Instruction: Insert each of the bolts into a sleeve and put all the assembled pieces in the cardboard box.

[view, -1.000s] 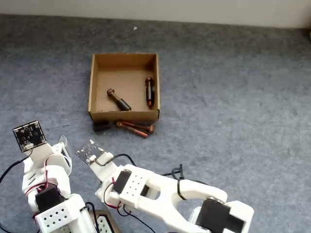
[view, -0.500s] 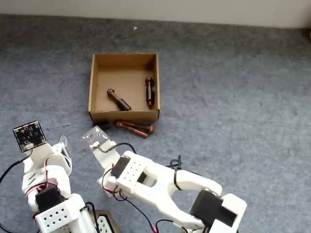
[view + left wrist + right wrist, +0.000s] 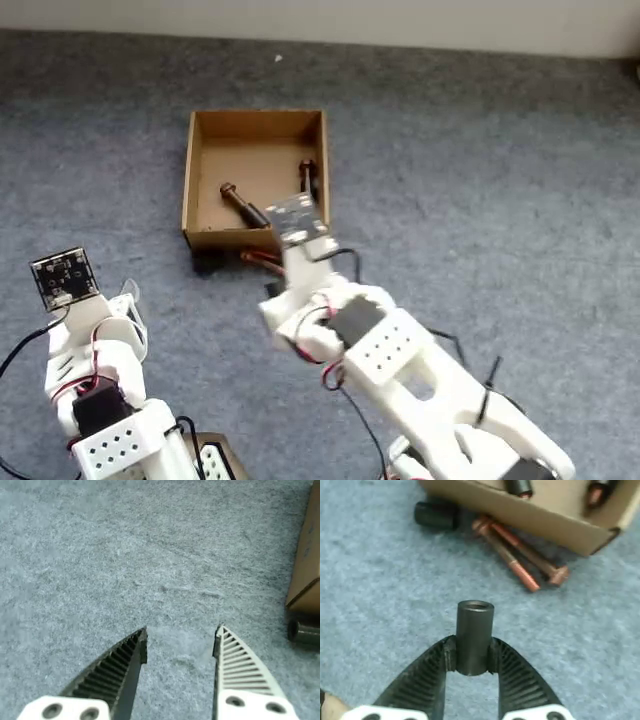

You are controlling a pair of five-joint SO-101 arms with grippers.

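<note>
Swinging forward from well short of the cardboard box, the right arm now reaches it, and its wrist hangs over the box's near wall. Its jaws are clamped on a black sleeve whose open bore points away from the jaws, toward the box.

Two copper-coloured bolts lie crossed on the table, right against the box's near wall. A second loose sleeve lies by the box's corner on the left arm's side. Inside the box rest two assembled pieces.

The left arm has not stirred. Its jaws stand apart with nothing between them, over bare table near that same corner.

To my eye the held sleeve is being brought to the loose bolts for the next fitting. That would leave two pairs to assemble and box.
</note>
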